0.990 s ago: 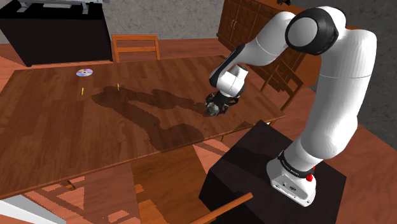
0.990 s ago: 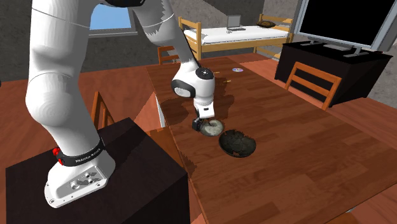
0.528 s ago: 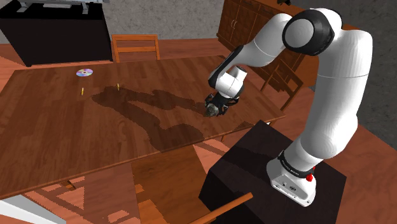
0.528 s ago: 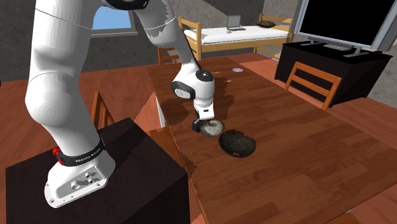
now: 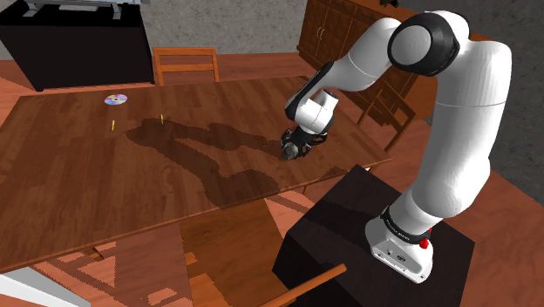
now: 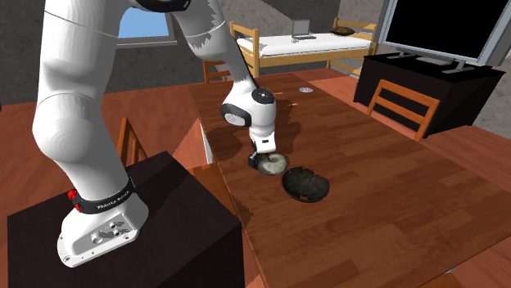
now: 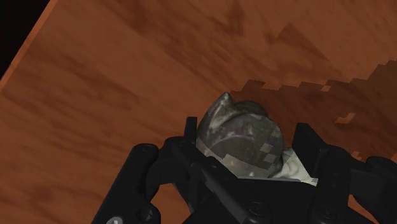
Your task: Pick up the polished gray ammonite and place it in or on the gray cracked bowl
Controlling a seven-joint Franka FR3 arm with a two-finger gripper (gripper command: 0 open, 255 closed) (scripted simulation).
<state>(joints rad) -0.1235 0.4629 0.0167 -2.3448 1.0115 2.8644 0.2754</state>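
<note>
Pincer (image 7: 247, 128) clamped on grey ammonite (image 7: 236, 139), prob. just off surface (image 6: 385, 172); cracked bowl (image 6: 305, 184) near, 4 o'clock, second exterior view.

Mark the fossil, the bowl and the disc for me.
fossil (image 7: 242, 137): wrist view, its mottled grey face.
bowl (image 6: 306, 185): second exterior view, its bare dark inside.
disc (image 5: 115, 99): shoulder view, its middle.

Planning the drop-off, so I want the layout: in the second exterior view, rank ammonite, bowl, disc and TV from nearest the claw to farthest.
1. ammonite: clasped in the claw.
2. bowl: on the table, just to the view's right of the claw.
3. disc: at the table's far end.
4. TV: beyond the table, upper right.
</note>
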